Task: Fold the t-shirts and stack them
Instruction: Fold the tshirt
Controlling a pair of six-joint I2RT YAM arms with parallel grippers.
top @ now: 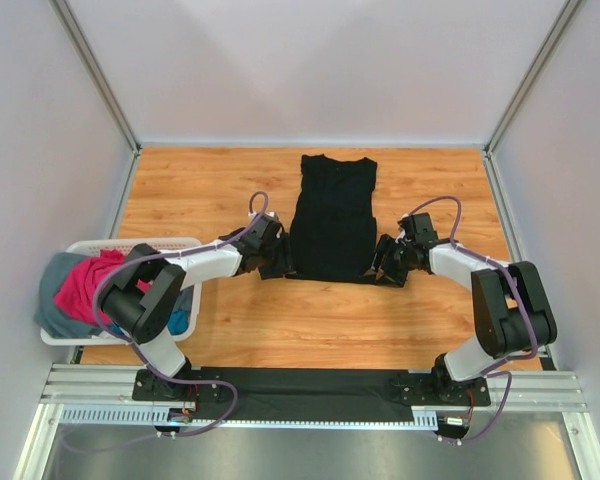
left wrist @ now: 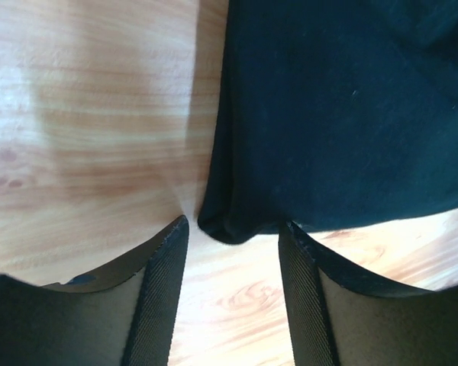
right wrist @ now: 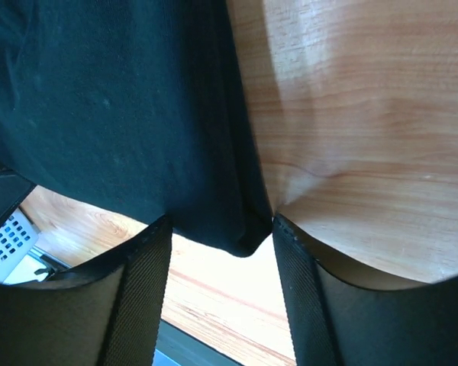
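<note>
We see 1 black t-shirt (top: 332,215) flat mid-table, reaching toward the far edge, its 2 near corners between parted jaws of left gripper (left wrist: 233,223) and right gripper (right wrist: 221,221), neither clamped.

Robotics lab cell, no question: plain white wall panels (top: 310,70) close in the space, held by bare silver aluminium frame posts (top: 98,75). Down below, a wood-grain laminate tabletop (top: 230,330) — and a black-and-white left robot arm (top: 205,262) with its right-hand twin (top: 460,262), both mounted on a slotted aluminium rail (top: 90,383) at the near edge.
</note>
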